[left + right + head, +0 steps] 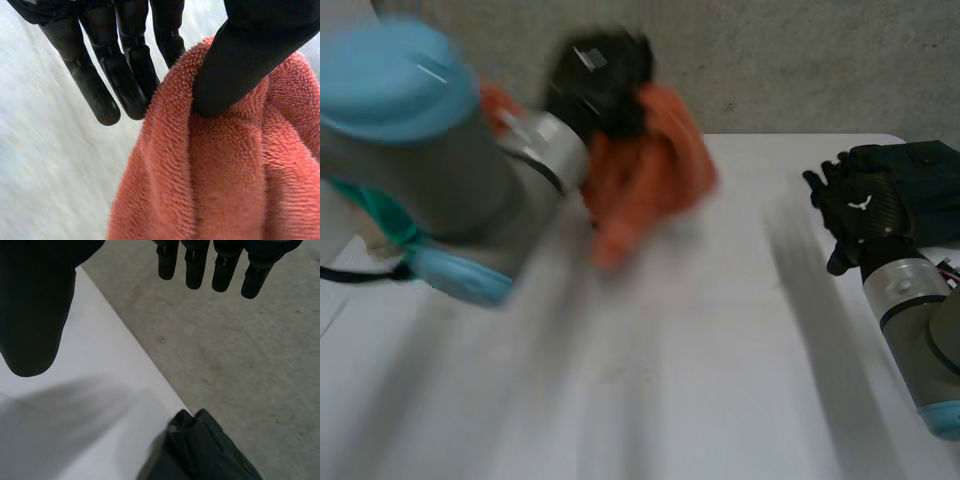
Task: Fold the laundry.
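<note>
An orange terry towel [650,170] hangs bunched above the far middle of the white table [670,380]. My left hand [600,75] holds it from above. In the left wrist view the thumb [240,65] presses into the towel [225,165] and pinches a fold of it against the fingers [125,65]. My right hand [860,210] hovers over the table's right side, away from the towel. Its fingers [200,265] are straight and hold nothing.
A dark garment [920,165] lies at the table's far right edge, just beyond my right hand, and its corner [205,450] hangs over the edge. Something teal [380,215] shows behind my left arm at the left. Grey floor [250,340] lies beyond the table.
</note>
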Controlling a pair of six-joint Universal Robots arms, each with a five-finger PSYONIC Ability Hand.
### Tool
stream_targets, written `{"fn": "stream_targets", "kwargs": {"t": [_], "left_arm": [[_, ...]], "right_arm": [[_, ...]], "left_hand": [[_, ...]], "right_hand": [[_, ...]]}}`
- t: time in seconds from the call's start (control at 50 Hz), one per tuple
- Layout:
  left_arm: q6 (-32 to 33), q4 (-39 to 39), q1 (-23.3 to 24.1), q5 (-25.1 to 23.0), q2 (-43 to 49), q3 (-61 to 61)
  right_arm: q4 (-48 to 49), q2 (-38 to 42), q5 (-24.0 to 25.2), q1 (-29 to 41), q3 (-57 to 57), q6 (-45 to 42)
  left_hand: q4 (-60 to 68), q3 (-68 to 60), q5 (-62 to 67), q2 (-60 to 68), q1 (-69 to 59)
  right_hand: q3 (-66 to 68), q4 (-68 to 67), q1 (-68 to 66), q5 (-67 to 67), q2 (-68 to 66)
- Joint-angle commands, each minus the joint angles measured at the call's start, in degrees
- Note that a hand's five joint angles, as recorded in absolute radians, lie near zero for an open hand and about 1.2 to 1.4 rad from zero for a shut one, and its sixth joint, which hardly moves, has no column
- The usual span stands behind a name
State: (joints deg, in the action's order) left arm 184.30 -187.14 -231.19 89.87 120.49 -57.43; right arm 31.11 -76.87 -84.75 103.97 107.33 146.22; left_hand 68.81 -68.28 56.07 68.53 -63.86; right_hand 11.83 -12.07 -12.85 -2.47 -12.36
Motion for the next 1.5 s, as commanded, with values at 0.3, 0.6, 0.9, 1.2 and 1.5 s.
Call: {"fn": "stream_targets", "kwargs": {"t": [0.3,0.6,0.9,1.2,1.5], "left_arm": [[0.97,4.77,1.55,7.35,8.19,4.53],[20.82,4.95,-14.55,-9.62,9.66,-4.89],[24.0,4.16,-15.52,-10.06,23.47,3.55],[24.96,-1.38,-15.26,-8.13,29.62,10.41],[17.5,0.55,-13.67,3.82,-4.19,-4.35]], "right_arm": [[-10.88,-1.53,-1.3,-1.14,-1.95,5.13],[-26.1,-1.0,-0.68,6.51,-4.23,17.87],[-15.02,7.7,-1.03,10.99,-3.53,19.37],[-10.37,10.43,-1.38,10.64,-4.93,18.49],[-22.57,-1.61,-1.3,7.57,-23.02,-1.37]], "left_hand": [[-53.55,53.02,-50.82,-53.27,48.6],[-45.31,44.78,-42.58,-45.03,40.36],[-35.72,35.19,-32.98,-35.44,30.77],[11.19,-11.72,13.93,11.47,-16.14],[11.19,-11.72,13.93,11.47,-16.14]], "right_hand": [[-1.83,2.07,2.85,2.47,2.36],[-1.83,2.07,2.85,2.47,2.36],[12.88,-12.64,-11.86,-12.24,-12.35],[68.17,-67.93,-67.15,-67.53,-67.64],[68.17,-67.93,-67.15,-67.53,-67.64]]}}
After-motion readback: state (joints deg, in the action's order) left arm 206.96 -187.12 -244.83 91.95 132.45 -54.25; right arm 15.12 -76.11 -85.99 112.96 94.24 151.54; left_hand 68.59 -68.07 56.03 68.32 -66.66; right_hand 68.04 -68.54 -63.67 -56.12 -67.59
